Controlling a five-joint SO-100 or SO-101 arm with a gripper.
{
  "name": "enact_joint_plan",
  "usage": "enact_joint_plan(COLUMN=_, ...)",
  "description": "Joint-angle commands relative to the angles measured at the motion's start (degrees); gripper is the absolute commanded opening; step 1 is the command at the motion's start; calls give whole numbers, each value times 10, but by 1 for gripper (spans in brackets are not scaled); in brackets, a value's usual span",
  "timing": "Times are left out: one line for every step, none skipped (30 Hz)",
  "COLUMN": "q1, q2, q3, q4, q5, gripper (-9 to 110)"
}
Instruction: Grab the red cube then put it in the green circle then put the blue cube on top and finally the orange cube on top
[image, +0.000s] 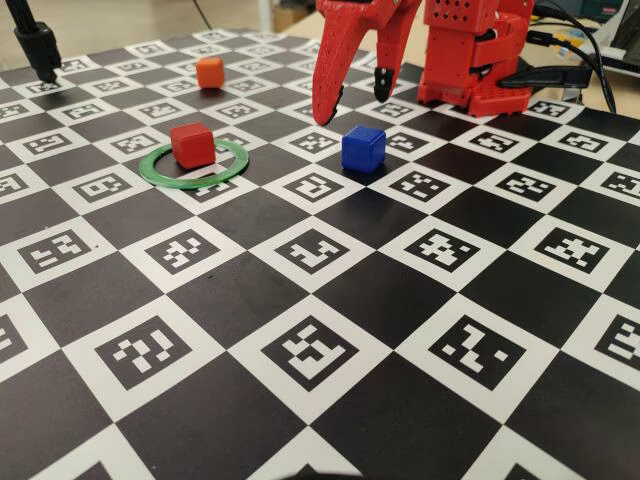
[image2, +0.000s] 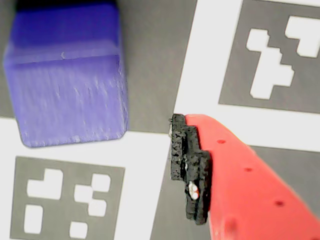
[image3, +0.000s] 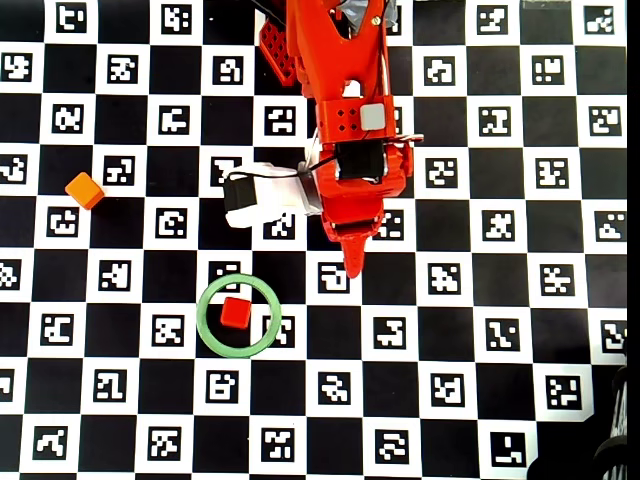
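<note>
Fixed view, L to R: orange cube (image: 209, 71) waits far left on the checkered counter (image: 330, 400), untouched. Red cube (image: 192, 144) sits inside the green circle (image: 193, 165), so step 1 looks done. Step 2 in hand: the tool (image: 352, 92), fingers spread and empty, hangs just behind the blue cube (image: 362, 148), not touching. In the wrist view the blue cube lies left of 1 padded finger (image2: 192, 170). Next move, prob.: drop lower, straddle the cube w/ both fingers, pinch, then lift and carry it left onto the red cube.
</note>
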Motion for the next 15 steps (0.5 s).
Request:
enact_joint_plan(q1=2, q2=36, q3=10, q4=-30, q5=-2, gripper=53)
enact_joint_plan(q1=1, q2=34, q3=18, q4=-40, q5=-1, gripper=53)
enact_joint_plan(q1=0, q2=33, q3=25, q4=-51, q5=-1, gripper=53)
enact_joint_plan(q1=-1, q2=28, q3=29, q4=-60, q5=0, gripper=53)
enact_joint_plan(q1=-2, q2=24, q3=33, q4=-69, q5=0, gripper=53)
enact_joint_plan(q1=-3, q2=19, q3=37, q4=-76, q5=0, gripper=53)
enact_joint_plan(q1=-3, q2=14, q3=40, q4=-83, q5=0, gripper=53)
enact_joint_plan(q1=-3, q2=9, q3=41, q4=-91, q5=0, gripper=53)
enact_joint_plan(q1=-2, q2=4, q3=43, q4=-97, q5=-1, gripper=53)
enact_joint_plan(q1=-1, q2=-2, q3=44, q4=-101, q5=-1, gripper=53)
enact_joint_plan(q1=0, q2=-7, q3=44, q4=-105, q5=-1, gripper=53)
enact_joint_plan(q1=0, q2=-12, q3=44, q4=-109, q5=-1, gripper=53)
enact_joint_plan(q1=1, q2=-16, q3=46, q4=-113, q5=-1, gripper=53)
enact_joint_plan(q1=1, q2=-19, q3=48, q4=-118, q5=-1, gripper=53)
enact_joint_plan(q1=0, q2=-20, q3=51, q4=-120, q5=-1, gripper=53)
